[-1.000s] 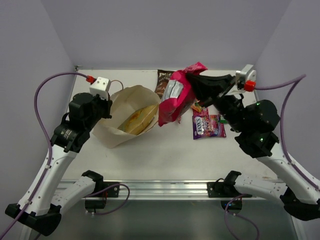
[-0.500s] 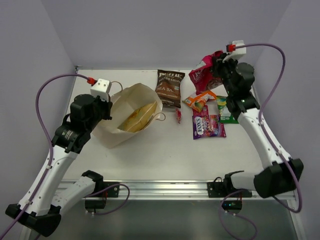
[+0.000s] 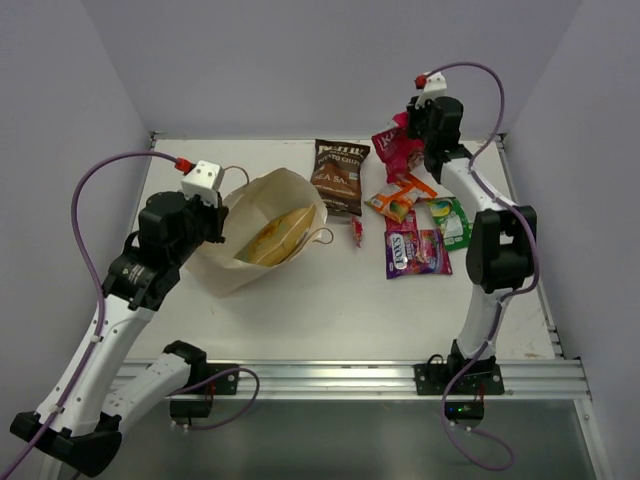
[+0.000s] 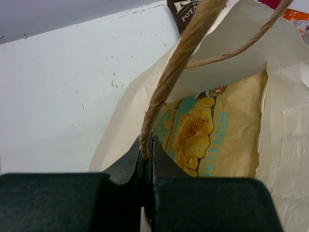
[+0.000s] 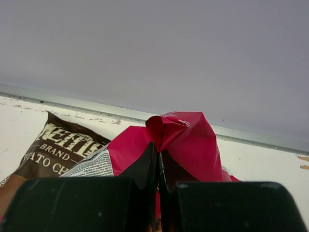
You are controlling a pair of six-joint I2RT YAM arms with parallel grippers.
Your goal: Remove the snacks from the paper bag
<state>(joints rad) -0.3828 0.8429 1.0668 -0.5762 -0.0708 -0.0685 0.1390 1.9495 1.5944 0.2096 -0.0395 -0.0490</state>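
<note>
While the left gripper (image 4: 146, 154) clamps the cord handle (image 4: 179, 72), likely steadying the paper bag (image 3: 232, 268) near the table's (image 3: 320, 310) left edge, the right gripper (image 5: 158, 162) pinches the magenta packet (image 5: 186, 137) at the far right corner, presumably for setting down. One tan-yellow chip bag (image 4: 205, 133) lies inside, not yet out.

Right claw (image 5: 158, 162) swung rearward, pink packet (image 3: 393, 155) carried off with it
</note>
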